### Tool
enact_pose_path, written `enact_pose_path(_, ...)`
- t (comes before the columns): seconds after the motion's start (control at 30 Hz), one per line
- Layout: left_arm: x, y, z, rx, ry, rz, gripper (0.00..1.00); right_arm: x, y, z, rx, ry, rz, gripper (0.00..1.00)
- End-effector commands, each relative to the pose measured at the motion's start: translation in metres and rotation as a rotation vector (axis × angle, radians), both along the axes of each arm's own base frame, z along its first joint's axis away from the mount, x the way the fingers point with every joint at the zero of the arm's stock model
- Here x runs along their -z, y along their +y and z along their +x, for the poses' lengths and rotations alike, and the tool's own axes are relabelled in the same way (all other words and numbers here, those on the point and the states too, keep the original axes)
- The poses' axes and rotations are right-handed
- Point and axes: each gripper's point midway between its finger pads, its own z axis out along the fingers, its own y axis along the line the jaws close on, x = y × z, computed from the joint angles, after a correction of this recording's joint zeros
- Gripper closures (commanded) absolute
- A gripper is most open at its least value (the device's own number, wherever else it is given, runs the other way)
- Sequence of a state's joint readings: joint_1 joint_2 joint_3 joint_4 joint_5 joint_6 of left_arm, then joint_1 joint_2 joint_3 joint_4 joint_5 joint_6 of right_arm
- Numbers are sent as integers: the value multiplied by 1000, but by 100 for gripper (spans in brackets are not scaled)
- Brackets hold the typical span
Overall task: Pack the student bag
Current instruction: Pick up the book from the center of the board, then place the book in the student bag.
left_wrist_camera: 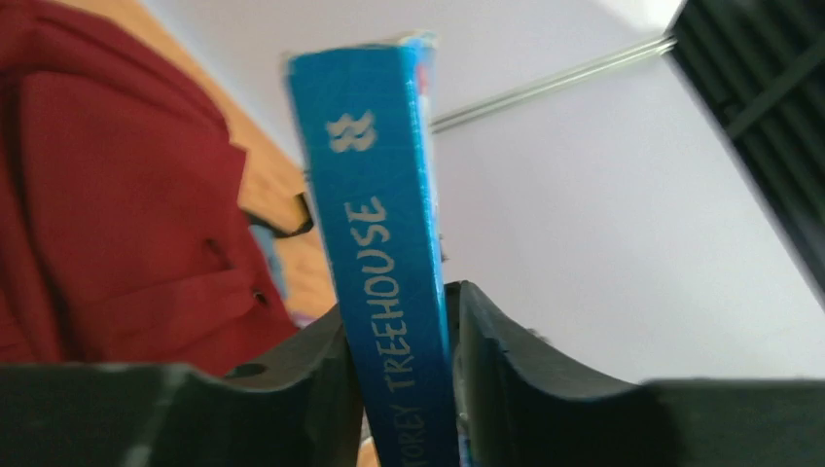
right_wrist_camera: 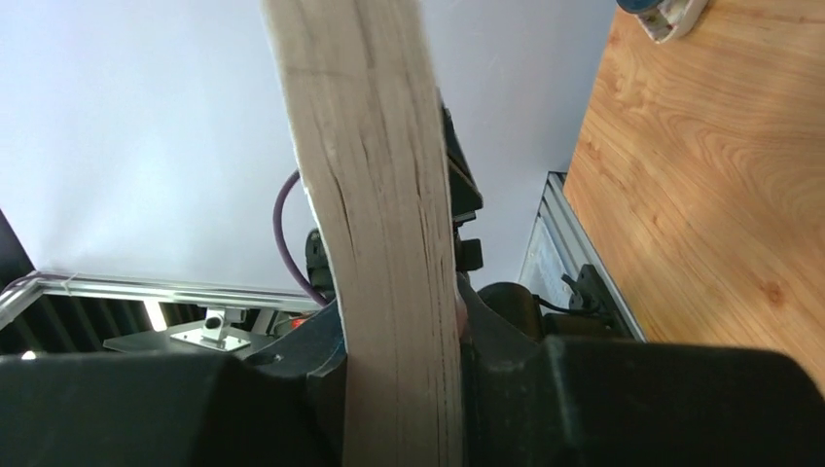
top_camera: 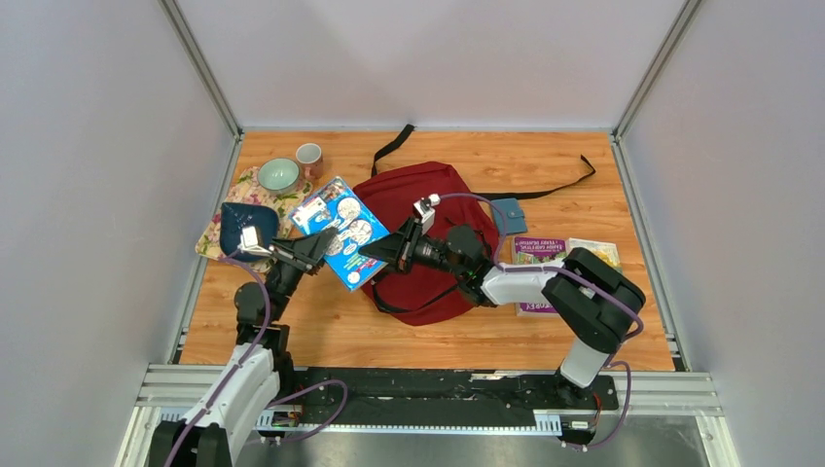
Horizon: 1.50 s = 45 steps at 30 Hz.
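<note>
The student bag (top_camera: 413,199), a dark red backpack with black straps, lies flat in the middle of the table. It also shows in the left wrist view (left_wrist_camera: 117,214). A blue picture book (top_camera: 340,226) is held tilted above the bag's left edge by both grippers. My left gripper (top_camera: 324,245) is shut on its blue spine (left_wrist_camera: 375,195), which reads "STOREY TREEHOUSE". My right gripper (top_camera: 373,255) reaches over the bag and is shut on the book's page edge (right_wrist_camera: 379,195). Both gripper tips show in their own wrist views, left (left_wrist_camera: 404,389) and right (right_wrist_camera: 399,379).
A floral cloth (top_camera: 248,185) at the back left carries a green bowl (top_camera: 278,175), with a pink cup (top_camera: 309,155) and a dark blue dish (top_camera: 243,226) nearby. A teal wallet (top_camera: 508,216) and more books (top_camera: 545,255) lie right of the bag. A black strap (top_camera: 555,187) trails right.
</note>
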<state>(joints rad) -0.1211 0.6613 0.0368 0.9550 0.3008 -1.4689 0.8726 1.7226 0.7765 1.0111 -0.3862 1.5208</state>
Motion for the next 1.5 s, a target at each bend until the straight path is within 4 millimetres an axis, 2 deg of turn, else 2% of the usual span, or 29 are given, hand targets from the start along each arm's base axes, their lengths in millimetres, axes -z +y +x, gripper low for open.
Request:
enact_pose_path(0.0,13,-28,-10,166,61,175,45,-34,-25,1,66,-117,33,100)
enact_pose_path(0.03,1,-31,-7,160,12,290,32,-15,-34,7,96,-82,-41,100)
enact_pose_path(0.07,28,-34,-7,206,141,361,26,-9,-42,10,122,-89,-79,100)
enact_pose_path(0.1,33,-34,-6,212,168,421,25,-21,-55,10,157,-147,-96,100)
enact_pose_path(0.13,20,-31,-2,195,116,524,25,3,-68,16,205,-105,-200,100)
enact_pose_path(0.17,35,-30,-4,218,187,567,25,7,-82,25,255,-113,-248,100)
enact_pose_path(0.2,35,-30,-4,220,180,598,25,-10,-100,29,327,-202,-277,100)
enact_pose_path(0.23,32,-32,-4,227,155,631,25,7,-117,34,365,-163,-396,100)
enact_pose_path(0.27,32,-34,-4,238,138,640,25,9,-130,36,409,-164,-460,100)
enact_pose_path(0.3,33,-39,-6,249,115,660,24,-3,-154,42,511,-219,-518,100)
enact_pose_path(0.33,33,-43,-6,261,105,675,24,14,-176,42,560,-175,-639,100)
enact_pose_path(0.4,36,-62,-9,312,70,751,24,-2,-212,44,697,-197,-688,100)
enact_pose_path(0.43,37,-69,-10,331,59,784,24,6,-231,42,730,-175,-745,100)
enact_pose_path(0.47,49,-87,-17,399,73,837,23,6,-243,40,755,-169,-758,100)
enact_pose_path(0.5,40,-96,-15,412,15,901,23,-7,-257,35,801,-184,-736,100)
enact_pose_path(0.53,40,-106,-18,442,-7,942,23,-1,-273,33,829,-156,-772,100)
enact_pose_path(0.57,55,-113,-15,465,29,1003,23,-11,-283,26,854,-165,-748,100)
enact_pose_path(0.6,43,-132,-20,503,-59,1054,23,-13,-290,23,865,-164,-750,100)
enact_pose_path(0.63,44,-139,-20,524,-75,1084,23,-9,-301,19,880,-148,-774,100)
enact_pose_path(0.67,56,-149,-18,560,-63,1126,23,-16,-308,13,898,-162,-764,100)
enact_pose_path(0.7,46,-165,-23,594,-141,1154,23,-15,-315,8,908,-146,-786,100)
enact_pose_path(0.73,47,-174,-24,617,-162,1171,22,-17,-321,6,925,-144,-791,100)
enact_pose_path(0.77,60,-184,-24,657,-155,1208,22,-21,-327,1,938,-158,-790,100)
enact_pose_path(0.83,55,-207,-32,709,-235,1241,22,-23,-337,-5,959,-154,-818,100)
enact_pose_path(0.87,68,-215,-33,749,-227,1263,21,-26,-340,-7,967,-161,-821,100)
enact_pose_path(0.9,64,-223,-33,759,-259,1269,21,-23,-344,-10,969,-155,-843,100)
enact_pose_path(0.97,78,-237,-39,820,-265,1283,21,-27,-347,-12,981,-158,-845,100)
enact_pose_path(1.27,102,-256,-35,876,-235,1293,21,-25,-352,-19,976,-158,-863,100)
enact_pose_path(1.47,111,-261,-32,898,-207,1295,37,-20,-352,-22,970,-142,-867,100)
